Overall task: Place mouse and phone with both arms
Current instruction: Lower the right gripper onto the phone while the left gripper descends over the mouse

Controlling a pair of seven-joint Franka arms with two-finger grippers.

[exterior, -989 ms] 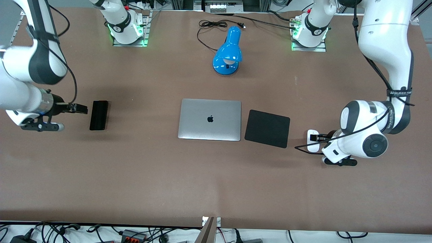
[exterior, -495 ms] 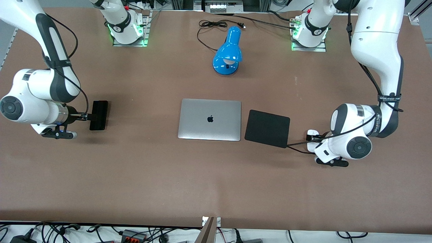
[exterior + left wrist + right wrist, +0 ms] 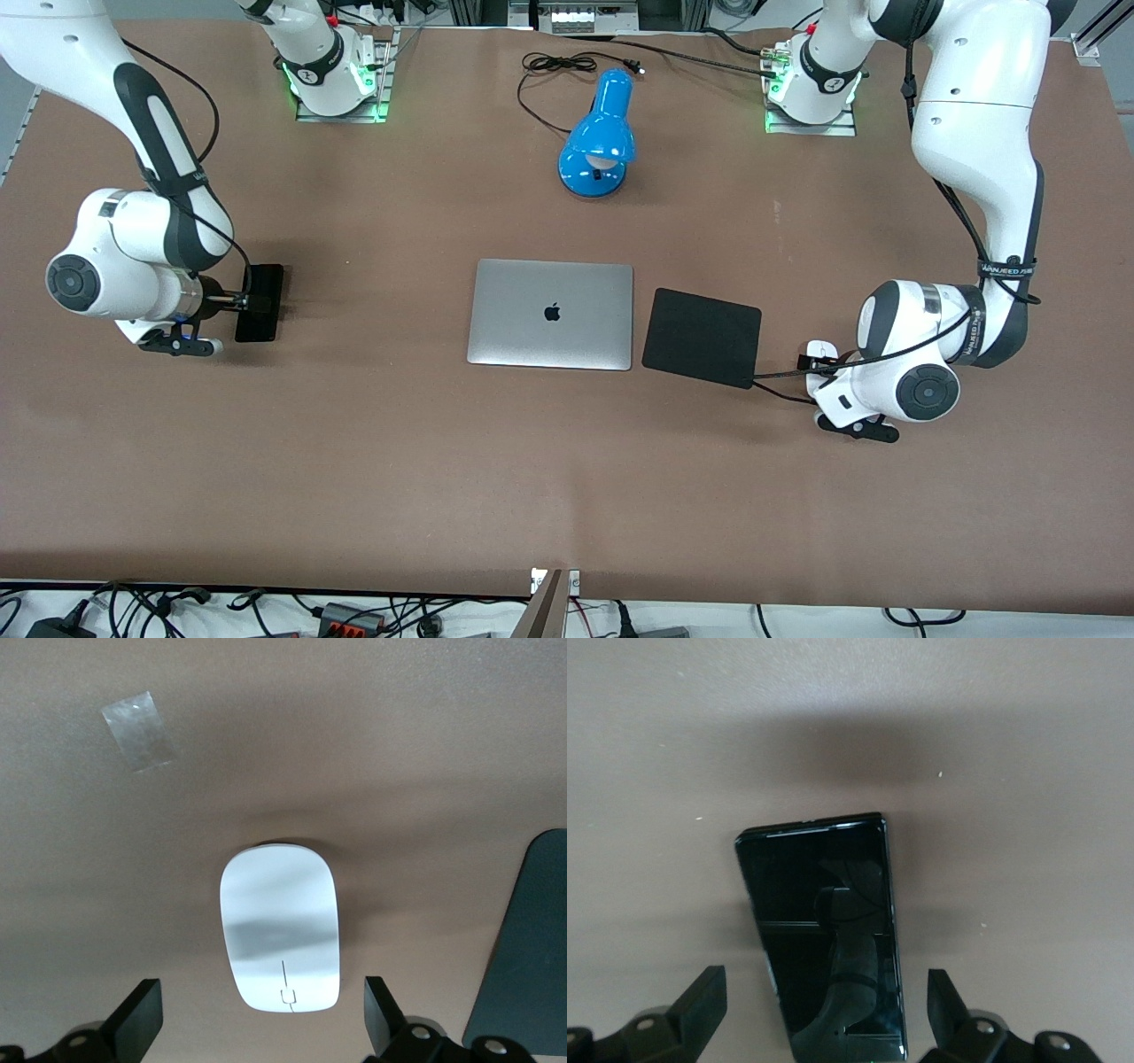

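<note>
Right gripper (image 3: 824,1014) straddles the phone (image 3: 824,939) lengthwise, fingers released; left gripper (image 3: 263,1019) likewise over the mouse (image 3: 281,939) (neither grasped).

A robotics lab: two bench-mounted arms (image 3: 974,159) over a brown-covered table (image 3: 567,487), loose cables (image 3: 177,607) along its edge

Two white jointed arms, left arm (image 3: 974,151) and right arm (image 3: 133,133), dark grey bands at joints, black cables strapped along links. Round grey end caps on wrists. Black grippers; fingers (image 3: 137,1019) matte black, wedge-shaped, screws in mount. Bases glow green.
</note>
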